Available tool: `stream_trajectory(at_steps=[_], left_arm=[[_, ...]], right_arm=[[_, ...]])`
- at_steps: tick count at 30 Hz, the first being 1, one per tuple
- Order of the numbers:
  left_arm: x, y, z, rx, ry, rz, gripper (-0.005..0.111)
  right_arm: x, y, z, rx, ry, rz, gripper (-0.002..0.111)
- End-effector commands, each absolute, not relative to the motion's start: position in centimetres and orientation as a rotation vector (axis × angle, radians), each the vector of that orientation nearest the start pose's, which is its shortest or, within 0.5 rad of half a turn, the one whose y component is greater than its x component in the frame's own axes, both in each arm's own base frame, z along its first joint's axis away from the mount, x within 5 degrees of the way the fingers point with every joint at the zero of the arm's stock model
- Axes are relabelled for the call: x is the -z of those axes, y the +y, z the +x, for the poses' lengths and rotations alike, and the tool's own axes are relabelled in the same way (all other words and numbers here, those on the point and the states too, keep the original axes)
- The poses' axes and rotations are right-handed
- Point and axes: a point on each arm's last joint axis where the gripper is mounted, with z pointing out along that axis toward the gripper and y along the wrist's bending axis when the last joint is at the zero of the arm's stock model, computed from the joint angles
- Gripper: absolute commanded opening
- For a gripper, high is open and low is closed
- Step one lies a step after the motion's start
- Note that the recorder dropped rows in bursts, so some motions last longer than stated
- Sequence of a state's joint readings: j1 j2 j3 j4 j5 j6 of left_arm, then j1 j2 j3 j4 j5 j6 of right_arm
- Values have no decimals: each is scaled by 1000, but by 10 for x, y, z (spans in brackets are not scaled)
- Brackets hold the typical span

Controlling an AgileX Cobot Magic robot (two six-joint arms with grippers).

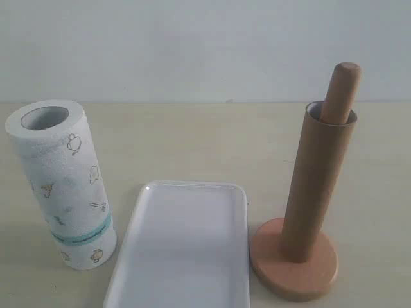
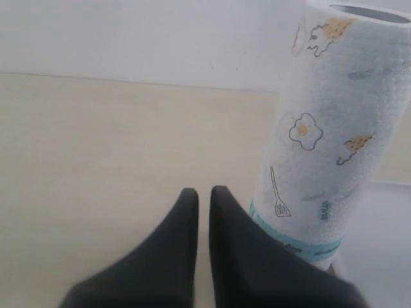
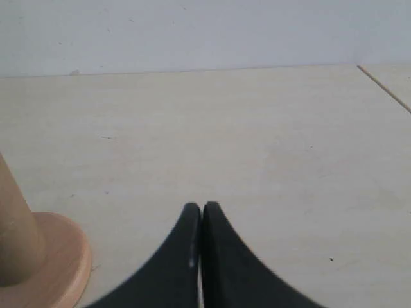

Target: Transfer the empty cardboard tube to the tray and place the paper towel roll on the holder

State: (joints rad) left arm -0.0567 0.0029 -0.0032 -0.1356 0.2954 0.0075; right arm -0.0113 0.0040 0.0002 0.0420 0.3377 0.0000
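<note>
We find the empty cardboard tube [image 1: 318, 186] slipped over the pole of the wooden holder [image 1: 295, 281]. It stands on the round base at the right of the exterior view, and the pole's rounded top pokes out of its open upper end. It sits there, we judge, as a spent core does, so it has to come straight up and off before the pole can take anything else. The tube is plain brown, smooth and hollow (its slight lean may be only the camera's angle).

The white tray [image 1: 186, 256] lies flat and bare between roll and holder, just beside the base, a ready place to lay the tube down. The paper towel roll [image 1: 64, 186] stands on end at the left. It is white and embossed, printed with small cartoon figures, with a teal band near its foot and its grey core open upward, so it could slide onto the pole without turning.

Our left gripper [image 2: 203, 199] sits low just beside the roll, jaws closed on nothing. Our right gripper [image 3: 201, 212] sits near the holder's base, jaws pressed together and empty. We judge neither step begun.
</note>
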Motion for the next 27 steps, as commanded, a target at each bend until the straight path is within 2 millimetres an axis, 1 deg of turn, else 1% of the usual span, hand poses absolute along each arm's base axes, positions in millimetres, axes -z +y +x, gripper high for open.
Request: stream_trajectory(at_steps=[1,14,18,20,24,27], left_arm=[[-187,-6,54,165,1776,-38,6],[-187,-6,54,165,1776,-38,6],[-187,-6,54,165,1776,-38,6],[-187,-6,54,165,1776,-38,6],[-187,-6,54,165,1776,-38,6],[-187,-6,54,165,1776,-38,6]], right_arm=[[-183,0,54,-28,1816,41,0],[-183,0,54,-28,1816,41,0],[-186,0,54,-27,1783,41,0],[-191,0,55,-26,1732,42,0],[-220,-1,55,-18,1403,43,0],[-232,-2,52,-15,1268,44,0]])
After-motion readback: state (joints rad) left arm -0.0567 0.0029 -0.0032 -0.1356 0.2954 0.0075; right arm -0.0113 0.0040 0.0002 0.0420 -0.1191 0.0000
